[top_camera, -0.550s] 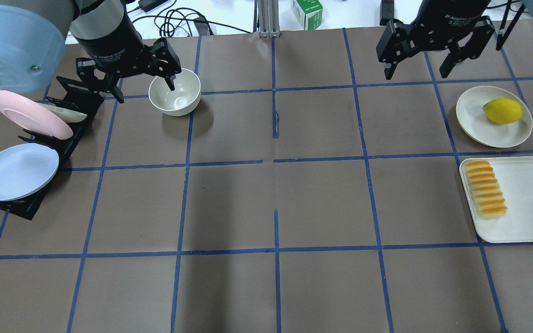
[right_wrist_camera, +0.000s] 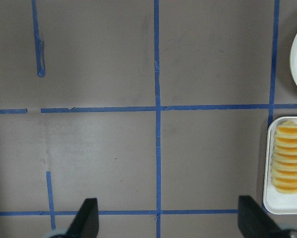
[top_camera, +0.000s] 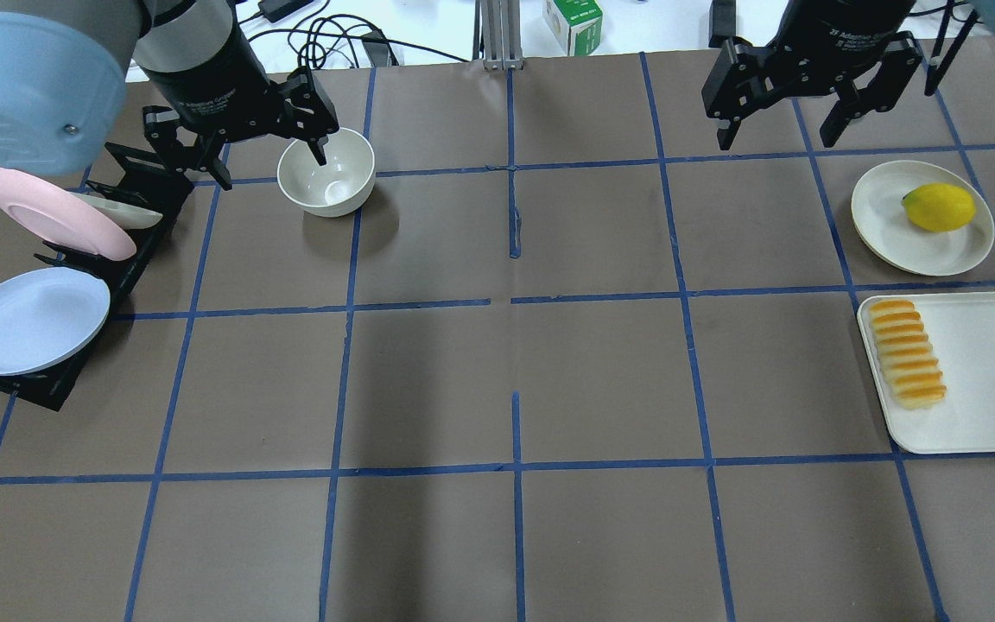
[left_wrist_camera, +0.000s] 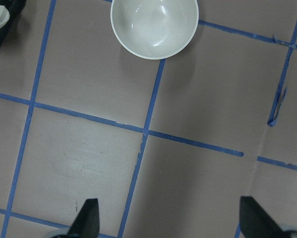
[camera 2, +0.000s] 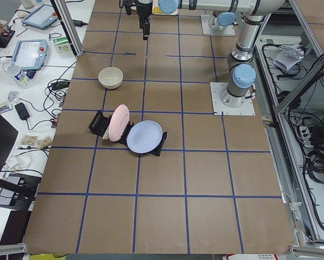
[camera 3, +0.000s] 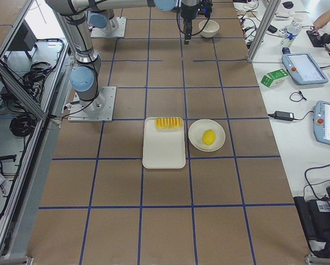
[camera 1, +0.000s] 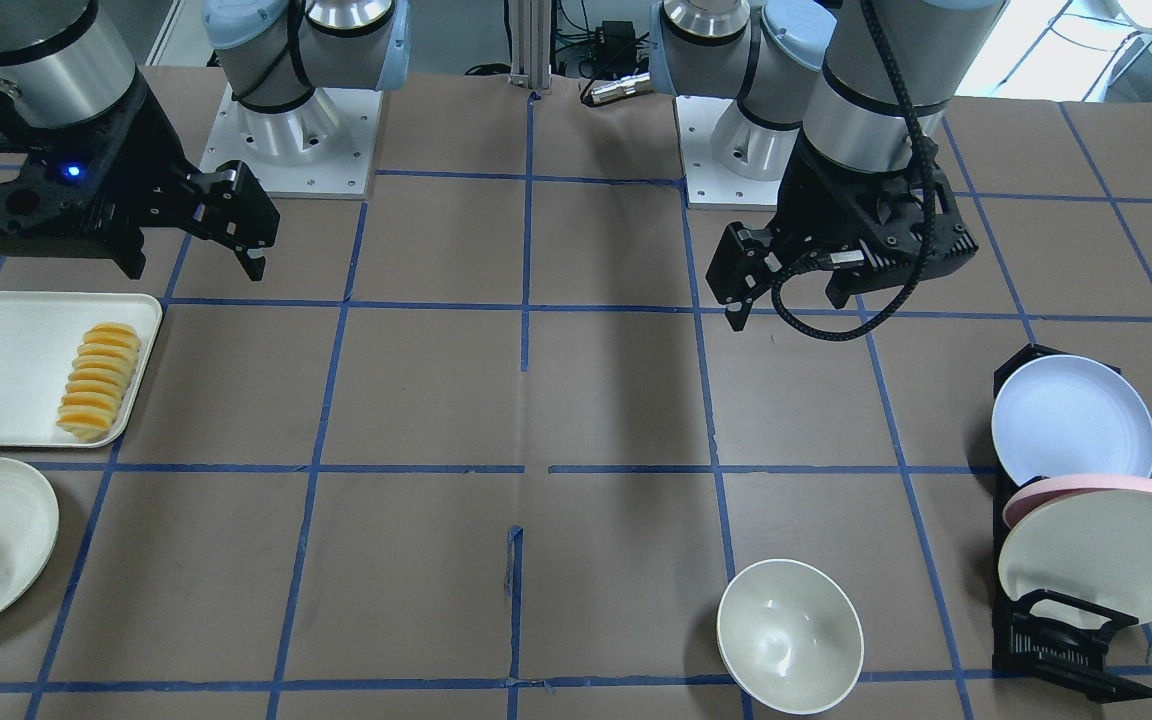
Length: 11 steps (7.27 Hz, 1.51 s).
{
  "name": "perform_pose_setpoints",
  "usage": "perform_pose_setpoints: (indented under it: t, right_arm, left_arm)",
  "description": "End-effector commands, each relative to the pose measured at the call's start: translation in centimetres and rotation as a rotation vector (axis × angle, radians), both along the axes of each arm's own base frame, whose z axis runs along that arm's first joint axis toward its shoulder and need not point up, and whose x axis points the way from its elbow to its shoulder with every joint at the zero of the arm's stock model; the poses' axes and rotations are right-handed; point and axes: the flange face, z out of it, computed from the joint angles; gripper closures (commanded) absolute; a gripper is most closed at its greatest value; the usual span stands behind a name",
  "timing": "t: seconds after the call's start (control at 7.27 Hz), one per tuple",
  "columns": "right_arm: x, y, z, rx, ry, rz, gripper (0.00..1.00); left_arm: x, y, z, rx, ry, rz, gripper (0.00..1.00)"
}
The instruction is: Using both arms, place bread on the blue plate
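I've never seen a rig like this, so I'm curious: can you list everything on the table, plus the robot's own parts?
Bread: one sliced loaf, orange-yellow, on the tray.
Tray: one, white, robot's right side.
Yellow fruit: one, on the flat plate.
Flat plate: one, cream, beside the tray.
Bowl: one, cream, empty, robot's left side.
Rack: one, black, robot's left side.
Blue plate: one, pale blue, rack end nearest the robot.
Pink plate: one, middle of the rack.
Racked cream plate: one, far end of the rack.
Table: brown, blue tape grid.
Left hand: black, open, empty, near the bowl.
Right hand: black, open, empty, above the table.
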Motion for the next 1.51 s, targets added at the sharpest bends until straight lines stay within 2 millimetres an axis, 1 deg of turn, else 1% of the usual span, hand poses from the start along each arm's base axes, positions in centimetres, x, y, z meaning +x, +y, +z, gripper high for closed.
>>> perform_pose_setpoints:
  t: [0.0,0.14,0.28,0.41,0.55,0.83,0.96,1.1,1.24,1.38]
  right_arm:
    - [0.0,-0.1,-0.1,0.003,0.0,0.002,0.0]
    - [0.0,0.0,0.0,0.0,0.0,0.0,0.0]
    - [0.0,-0.1,-0.2,0.004,0.0,0.002,0.0]
    - [0.0,-0.1,-0.1,0.003,0.0,0.002,0.0]
    - [0.0,-0.1,-0.3,0.004,0.0,0.003,0.0]
    - [-0.1,-0.2,-0.3,0.004,0.0,0.0,0.0]
    - [0.0,-0.1,-0.3,0.004,0.0,0.002,0.0]
    - [-0.1,-0.2,-0.3,0.004,0.0,0.002,0.0]
    - [-0.1,-0.1,-0.4,0.006,0.003,0.005,0.0]
    - [-0.1,-0.2,-0.3,0.004,0.005,0.009,0.0]
  left_arm:
    - [0.3,0.0,0.0,0.001,0.0,0.004,0.0]
    - [0.6,-0.1,0.0,0.002,0.003,0.013,0.0]
    - [1.5,-0.2,0.2,0.001,0.0,0.028,0.0]
    - [3.8,0.0,1.1,-0.007,0.008,0.079,0.0]
    - [6.8,0.1,1.3,0.015,0.013,0.143,0.0]
    - [11.3,0.4,2.1,0.018,0.005,0.233,0.0]
    - [15.6,0.6,2.2,0.033,0.003,0.301,0.0]
    - [19.4,1.1,2.4,0.045,0.006,0.374,0.0]
    - [24.2,0.9,2.0,0.024,0.005,0.48,0.0]
    - [30.4,1.7,1.2,0.037,0.008,0.577,0.0]
